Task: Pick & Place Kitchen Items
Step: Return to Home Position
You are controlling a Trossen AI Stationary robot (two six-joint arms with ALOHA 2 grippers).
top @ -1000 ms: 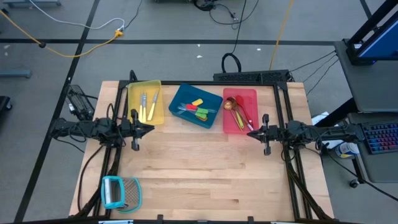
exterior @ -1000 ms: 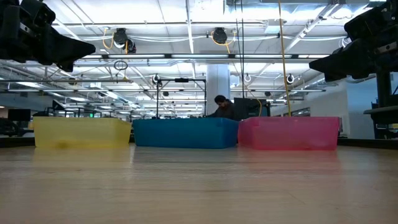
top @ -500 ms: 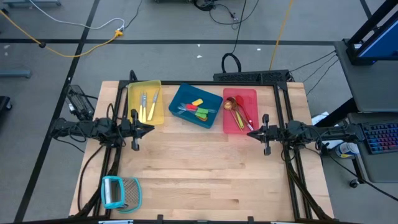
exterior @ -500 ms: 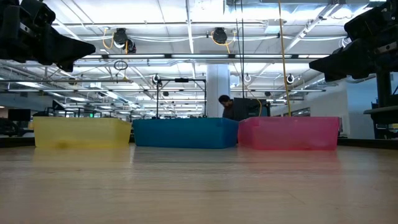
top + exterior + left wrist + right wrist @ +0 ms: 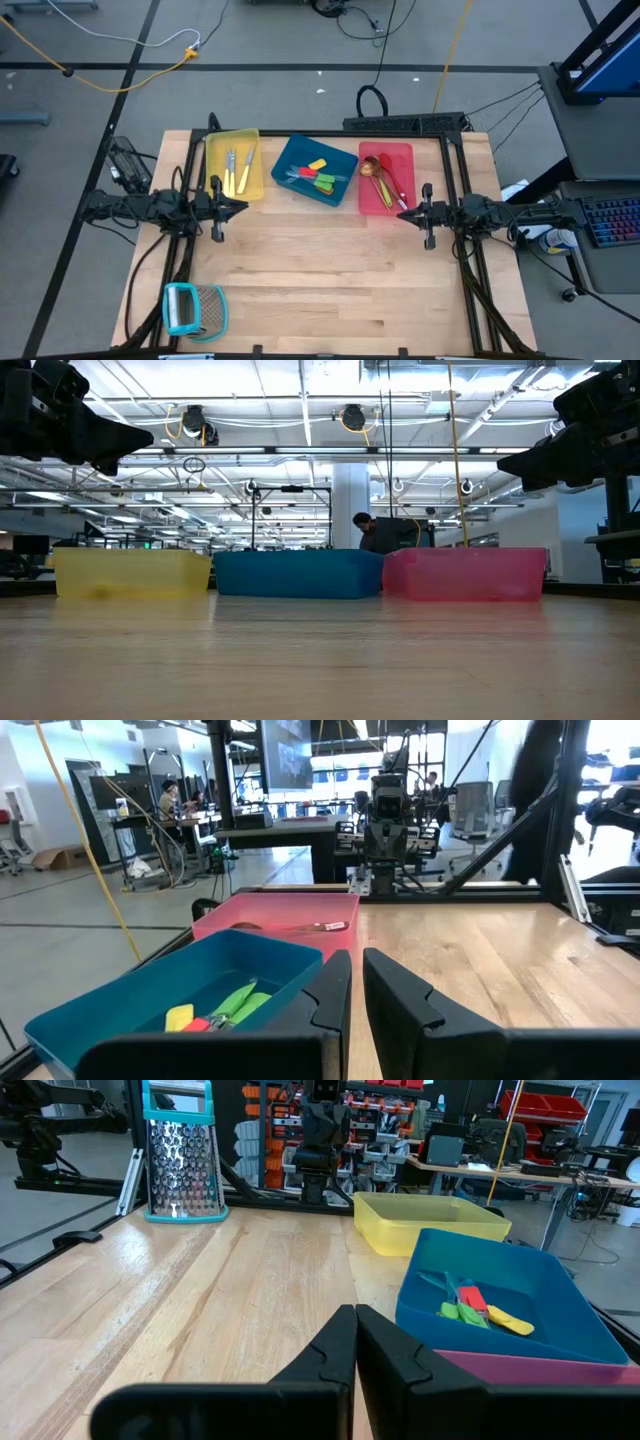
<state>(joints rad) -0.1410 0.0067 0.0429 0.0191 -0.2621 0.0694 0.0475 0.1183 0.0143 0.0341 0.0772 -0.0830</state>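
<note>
The kitchen items lie in three trays along the far edge. Cream-handled cutlery is in the yellow tray [image 5: 212,160]. Green, yellow and red tools [image 5: 318,176] are in the blue tray [image 5: 292,160]. Brass and red spoons [image 5: 378,175] are in the red tray [image 5: 402,155]. My left gripper [image 5: 243,207] hangs level above the table near the yellow tray, shut with nothing between its fingers [image 5: 356,955]. My right gripper [image 5: 402,212] hangs level near the red tray, shut on nothing [image 5: 355,1310].
A teal-framed metal grater [image 5: 193,308] stands at the table's near left corner. Bare wooden tabletop [image 5: 330,270] spreads between the two arms and toward the near edge. Black frame rails run along the table's left and right sides. A person [image 5: 375,532] stands far off in the room behind.
</note>
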